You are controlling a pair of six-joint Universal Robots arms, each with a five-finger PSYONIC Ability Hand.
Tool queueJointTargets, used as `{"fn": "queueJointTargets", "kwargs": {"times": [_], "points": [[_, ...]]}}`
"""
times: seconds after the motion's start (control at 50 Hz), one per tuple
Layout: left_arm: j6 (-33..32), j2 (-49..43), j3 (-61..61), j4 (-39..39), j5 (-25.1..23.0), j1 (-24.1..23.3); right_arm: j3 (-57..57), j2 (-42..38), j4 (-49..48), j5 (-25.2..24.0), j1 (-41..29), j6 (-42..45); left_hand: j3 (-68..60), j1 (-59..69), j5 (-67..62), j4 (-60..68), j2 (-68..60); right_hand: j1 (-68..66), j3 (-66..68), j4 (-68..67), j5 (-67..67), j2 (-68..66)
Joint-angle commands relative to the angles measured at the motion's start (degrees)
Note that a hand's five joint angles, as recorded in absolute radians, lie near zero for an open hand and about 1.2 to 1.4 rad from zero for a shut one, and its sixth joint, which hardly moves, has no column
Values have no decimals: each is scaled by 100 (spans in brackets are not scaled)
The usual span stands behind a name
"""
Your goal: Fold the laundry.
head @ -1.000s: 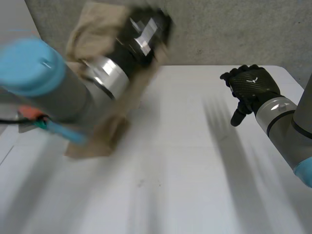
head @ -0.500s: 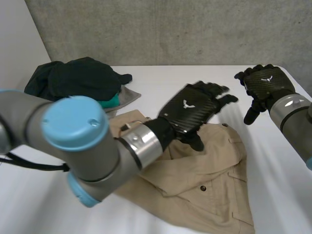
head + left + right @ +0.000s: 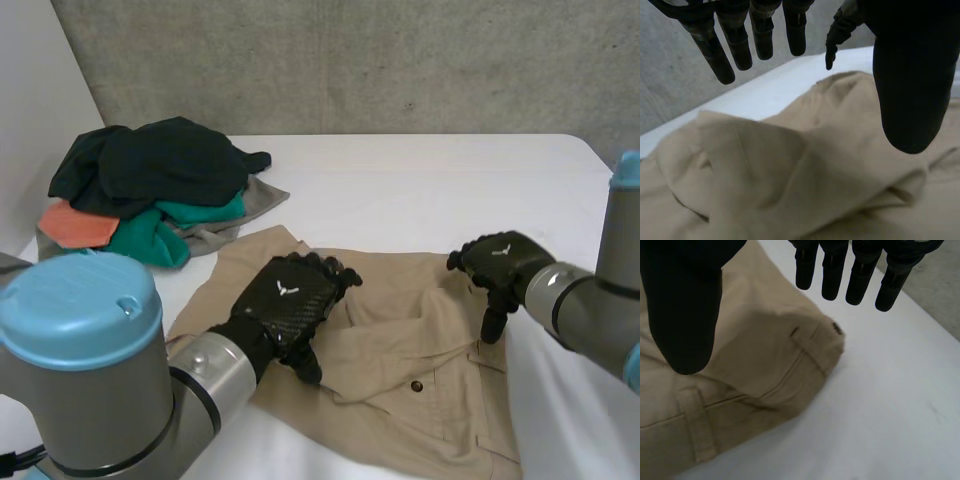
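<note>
Spreading relaxed fingers, the left hand (image 3: 285, 302) and right hand (image 3: 505, 262) hold nothing over the tan trousers (image 3: 420, 345) on the table (image 3: 400, 190).

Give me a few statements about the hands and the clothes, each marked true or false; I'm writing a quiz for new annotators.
1. The tan garment lies spread on the white table. True.
2. The left hand is shut on the tan garment. False: its fingers are straight over the cloth and grip nothing.
3. A pile of clothes sits beyond the tan garment, on the robot's left. True.
4. The right hand is over the pile of clothes. False: it is open at the tan garment's edge on the robot's right, far from the pile.
</note>
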State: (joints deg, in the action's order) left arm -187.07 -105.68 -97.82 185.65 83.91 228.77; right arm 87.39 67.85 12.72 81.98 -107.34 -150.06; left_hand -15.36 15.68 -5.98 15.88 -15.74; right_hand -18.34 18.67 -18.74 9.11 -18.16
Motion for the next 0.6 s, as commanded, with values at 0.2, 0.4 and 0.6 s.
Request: {"fn": "queueJointTargets", "kwargs": {"times": [0.2,0.4,0.6], "points": [[-928,-937,245,314,-33,440,1474,193,-1614,-86,-6,-94,-3988,3956,-3926,3936,-3950,-184,150,-144,106,-202],[-954,-964,561,446,11,502,1519,27,-2265,-51,-156,-120,-6464,6432,-6402,6412,-6426,-2597,2564,-2558,2520,-2616],[-963,-456,1334,367,389,537,746,578,-2187,257,-252,-50,-6464,6432,-6402,6412,-6426,-6166,6133,-6126,6089,-6184]]}}
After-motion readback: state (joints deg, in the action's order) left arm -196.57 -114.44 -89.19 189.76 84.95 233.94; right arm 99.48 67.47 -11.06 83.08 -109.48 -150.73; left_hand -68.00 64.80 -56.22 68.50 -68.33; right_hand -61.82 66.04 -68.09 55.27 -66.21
